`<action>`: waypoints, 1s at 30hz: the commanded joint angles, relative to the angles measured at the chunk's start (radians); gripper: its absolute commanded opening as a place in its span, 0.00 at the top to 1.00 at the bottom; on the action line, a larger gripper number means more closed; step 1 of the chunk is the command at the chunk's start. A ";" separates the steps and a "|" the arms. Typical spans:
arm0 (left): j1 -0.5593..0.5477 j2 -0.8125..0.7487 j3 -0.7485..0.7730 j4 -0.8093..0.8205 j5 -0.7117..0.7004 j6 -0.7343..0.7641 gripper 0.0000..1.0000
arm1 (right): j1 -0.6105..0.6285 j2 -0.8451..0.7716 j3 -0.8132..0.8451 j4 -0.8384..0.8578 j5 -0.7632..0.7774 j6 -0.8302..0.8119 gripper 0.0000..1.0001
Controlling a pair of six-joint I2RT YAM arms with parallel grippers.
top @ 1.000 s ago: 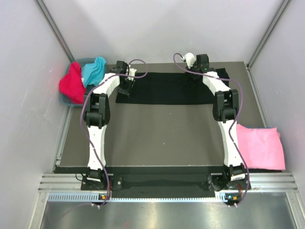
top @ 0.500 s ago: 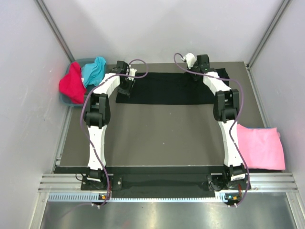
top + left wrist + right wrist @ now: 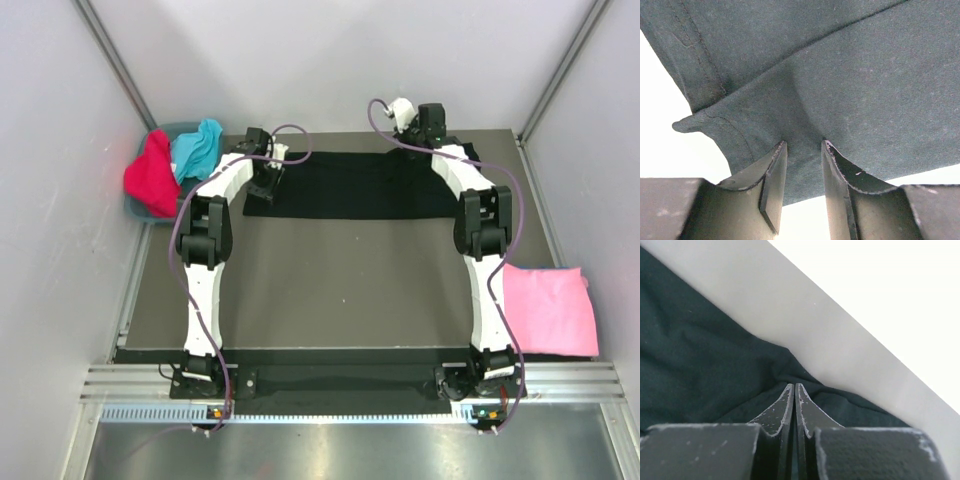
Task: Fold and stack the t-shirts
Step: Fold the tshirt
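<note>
The surface (image 3: 340,285) is a dark grey mat inside a booth of plain white walls (image 3: 330,60), with a metal rail (image 3: 340,385) running along the near edge where both arms are bolted. The middle of the mat lies bare between the two arms.

The black t-shirt (image 3: 350,190) lies as a long band along the far edge, close to the back wall. The left end effector (image 3: 802,145) is at the band's left end. Its fingers stand partly apart with the black cloth lying flat beneath them, so it is not pinching the shirt. The right end effector (image 3: 795,386) is at the band's far edge, well left of its right corner, next to the pale strip at the edge of the surface. Its fingers are pressed together and the cloth puckers toward their tips. I cannot tell whether any fabric is caught between them.

The pink t-shirt (image 3: 545,305) lies folded at the right edge, overhanging it slightly, just beside the right arm. The red t-shirt (image 3: 150,175) and the turquoise t-shirt (image 3: 198,145) are heaped in a grey-blue bin (image 3: 135,208) at the far left corner, just beside the left arm.
</note>
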 commanded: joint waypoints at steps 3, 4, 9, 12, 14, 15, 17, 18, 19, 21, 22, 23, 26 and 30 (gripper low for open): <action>-0.031 0.000 -0.017 -0.035 0.034 -0.008 0.60 | 0.014 -0.052 0.016 0.030 -0.022 0.020 1.00; -0.031 0.000 -0.018 -0.037 0.030 -0.008 0.60 | 0.016 -0.044 0.021 0.028 0.001 0.020 0.96; -0.035 -0.003 -0.026 -0.034 0.020 -0.005 0.58 | 0.016 0.005 0.045 0.016 0.037 0.018 0.69; -0.037 -0.003 -0.032 -0.034 0.013 -0.002 0.58 | 0.014 0.037 0.068 -0.004 0.033 0.017 0.69; -0.038 -0.006 -0.032 -0.035 0.013 -0.001 0.58 | 0.013 0.064 0.100 -0.015 0.033 0.025 0.72; -0.038 -0.004 -0.032 -0.037 0.010 0.001 0.58 | 0.011 0.071 0.108 -0.022 0.032 0.026 0.72; -0.040 -0.003 -0.031 -0.035 0.010 0.001 0.58 | 0.011 0.083 0.113 -0.021 0.027 0.029 0.74; -0.040 -0.003 -0.031 -0.037 0.008 0.001 0.58 | 0.013 0.086 0.114 -0.019 0.026 0.029 0.74; -0.040 -0.001 -0.031 -0.038 0.010 0.001 0.58 | 0.011 0.094 0.116 -0.019 0.026 0.032 0.75; -0.041 0.002 -0.029 -0.038 0.007 0.001 0.58 | 0.011 0.100 0.121 -0.022 0.026 0.032 0.75; -0.041 0.003 -0.028 -0.038 0.008 -0.001 0.58 | 0.011 0.101 0.121 -0.024 0.027 0.034 0.74; -0.043 0.005 -0.027 -0.037 0.007 0.001 0.58 | 0.011 0.104 0.121 -0.024 0.027 0.032 0.74; -0.046 0.010 -0.024 -0.037 0.007 0.001 0.58 | 0.010 0.106 0.119 -0.029 0.027 0.032 0.74; -0.051 0.017 -0.014 -0.040 0.008 0.001 0.58 | 0.010 0.117 0.119 -0.035 0.024 0.038 0.75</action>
